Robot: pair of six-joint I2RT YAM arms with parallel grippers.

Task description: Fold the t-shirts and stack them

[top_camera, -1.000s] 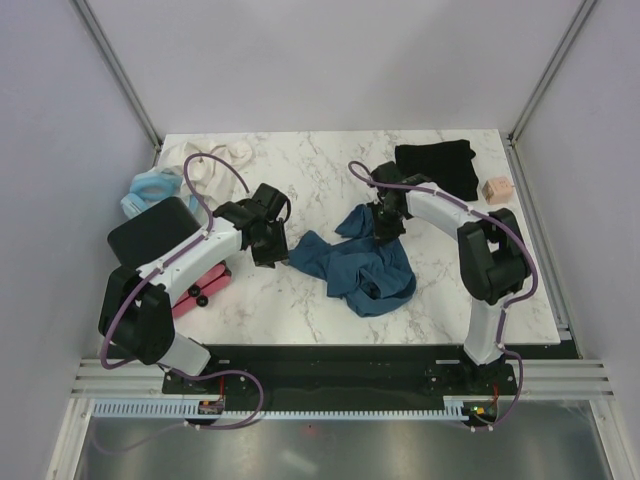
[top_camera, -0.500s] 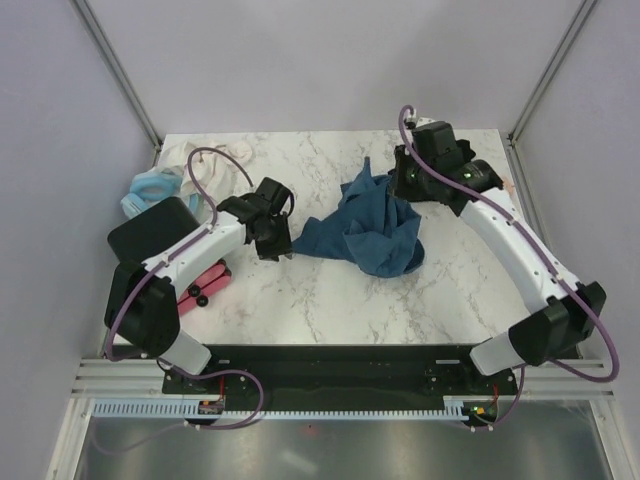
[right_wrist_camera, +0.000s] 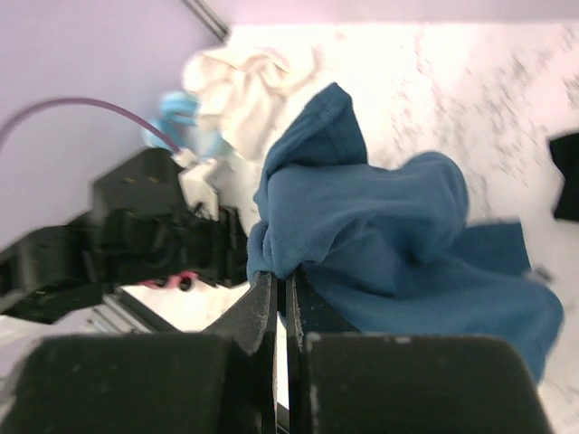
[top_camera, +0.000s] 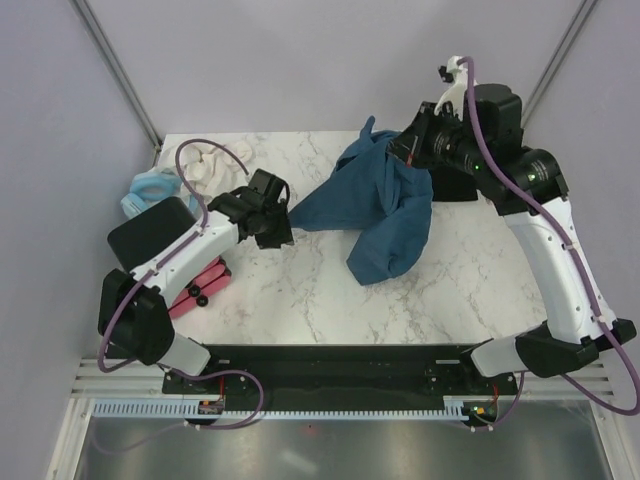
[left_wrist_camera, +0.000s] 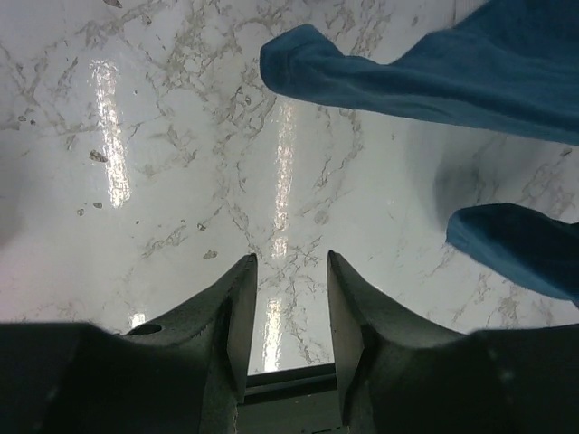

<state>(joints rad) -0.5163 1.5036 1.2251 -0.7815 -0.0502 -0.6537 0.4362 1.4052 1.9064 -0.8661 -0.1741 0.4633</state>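
- Pinching a bunched fold of the teal t-shirt (top_camera: 380,205) in the pressed-together right hand (top_camera: 405,152), holding it up over the bench (top_camera: 300,290).
- Hovering the left hand (top_camera: 282,226), part-spread and empty, beside its low corner.
- Likely handling as soft, light, limp; gripping a hem corner seeming best.

**Non-Task Items on the Work Surface**

The white marble-pattern table (top_camera: 300,295) carries four items grouped at its left side, and a black cloth and a small peach cube at its far right. A cream cloth (top_camera: 212,163) lies bunched at the far-left corner. A pale blue ring-shaped item (top_camera: 148,188) lies just beside it. A black case (top_camera: 150,232) sits nearer. A pink object (top_camera: 210,278) with black knobs lies nearest.
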